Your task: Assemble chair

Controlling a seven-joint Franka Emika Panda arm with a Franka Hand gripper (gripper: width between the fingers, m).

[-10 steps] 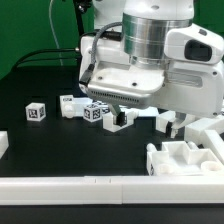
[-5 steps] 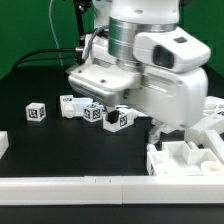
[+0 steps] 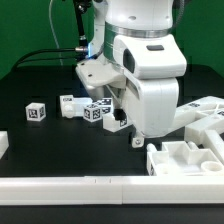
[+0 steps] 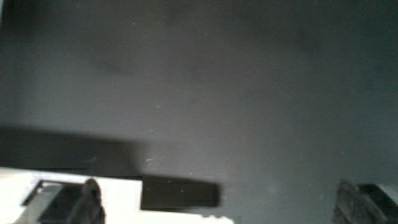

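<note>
The chair parts are glossy white blocks with black-and-white tags. Three small tagged pieces [image 3: 37, 112], [image 3: 68, 104], [image 3: 95, 110] lie in a row on the black table, with a fourth [image 3: 118, 121] beside the arm. A big blocky slab part [image 3: 186, 158] sits at the front on the exterior view's right, and another white part [image 3: 206, 110] lies behind it. My gripper [image 4: 222, 205] is open and empty. In the wrist view its fingers [image 4: 71, 202] stand wide apart above the table, one of them over a white part [image 4: 111, 198] with a dark slot. In the exterior view the arm's own body mostly hides the gripper.
A long white border rail [image 3: 100, 188] runs along the table's front edge. A small white piece [image 3: 3, 143] sits at the exterior view's far left. Black cables [image 3: 50, 55] run across the back of the table.
The wrist has turned and the arm's body has swung toward the exterior view's left, so it now covers the gripper. The white parts have not moved.
</note>
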